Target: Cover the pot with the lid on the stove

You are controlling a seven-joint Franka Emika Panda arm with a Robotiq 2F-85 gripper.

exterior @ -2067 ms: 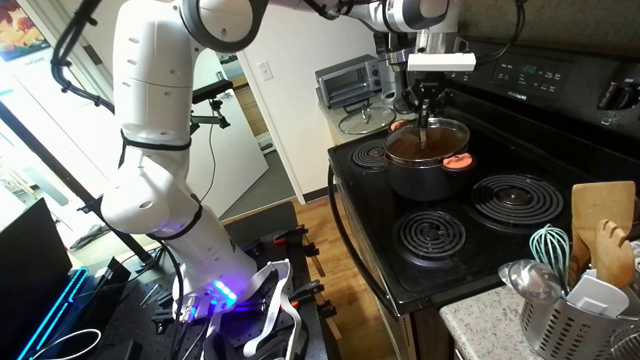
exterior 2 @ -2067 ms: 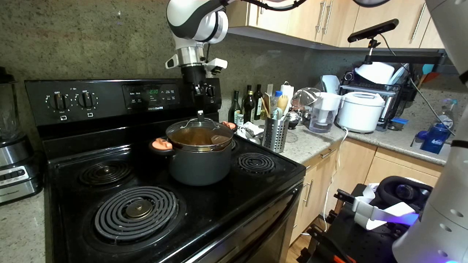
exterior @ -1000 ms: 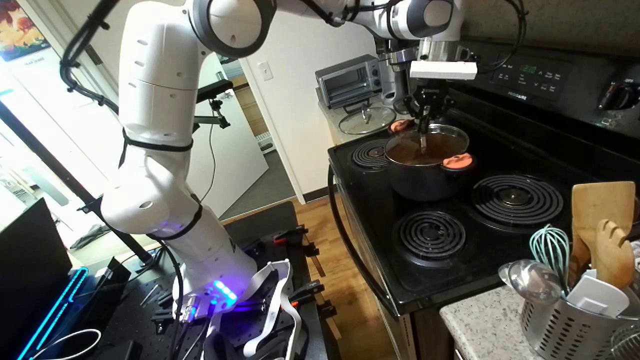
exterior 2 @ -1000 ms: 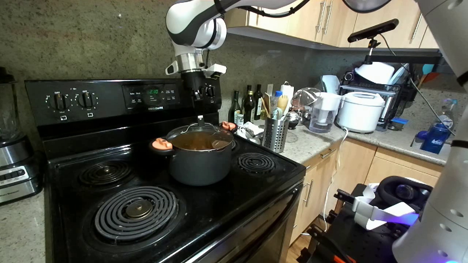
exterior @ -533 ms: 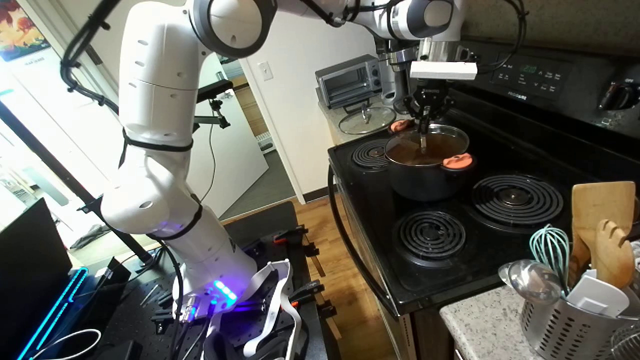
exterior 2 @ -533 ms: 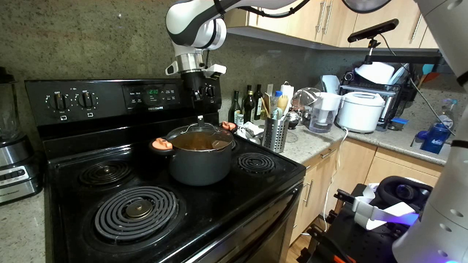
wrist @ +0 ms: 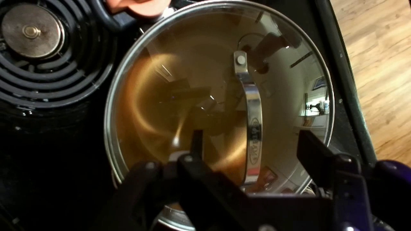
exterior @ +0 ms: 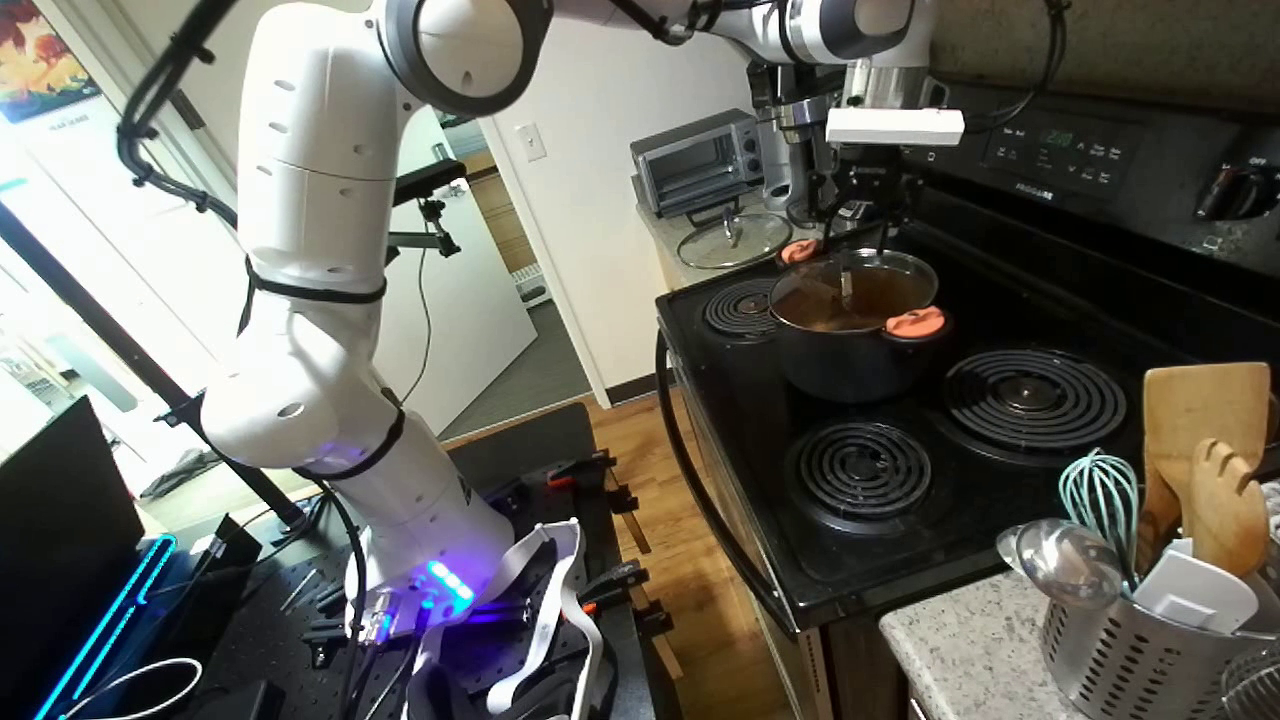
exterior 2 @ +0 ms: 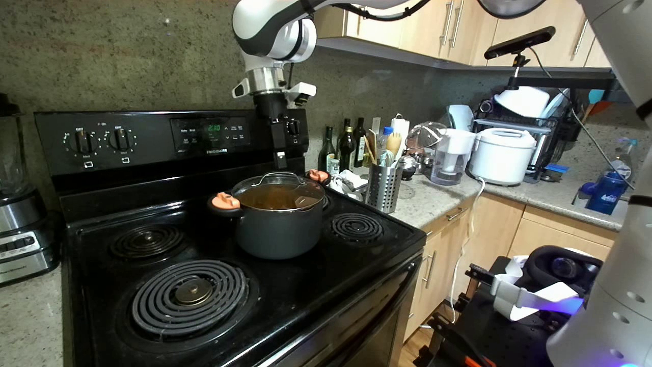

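The dark grey pot (exterior 2: 277, 234) with orange handles stands between the coil burners on the black stove (exterior 2: 305, 280). Across its top lies the clear glass lid (wrist: 192, 64), seated level on the rim in both exterior views. A metal strap handle (wrist: 253, 128) arches over the lid's middle. My gripper (wrist: 250, 133) is open, its two fingers spread to either side of that handle without touching it. Seen in an exterior view, the gripper (exterior: 855, 238) hovers just above the pot, and the fingertips (exterior 2: 280, 162) end a little above the handle.
Another glass lid (exterior: 735, 243) lies on the counter by the toaster oven (exterior: 695, 165). The stove's back panel (exterior 2: 168, 137) rises behind the arm. A steel utensil holder (exterior 2: 383, 188) stands on the counter beside the stove. A blender (exterior 2: 23, 224) occupies the opposite counter.
The gripper came down with the lid until it settled on the pot. Its fingers have since spread, letting go of the handle, and the gripper has risen slightly.
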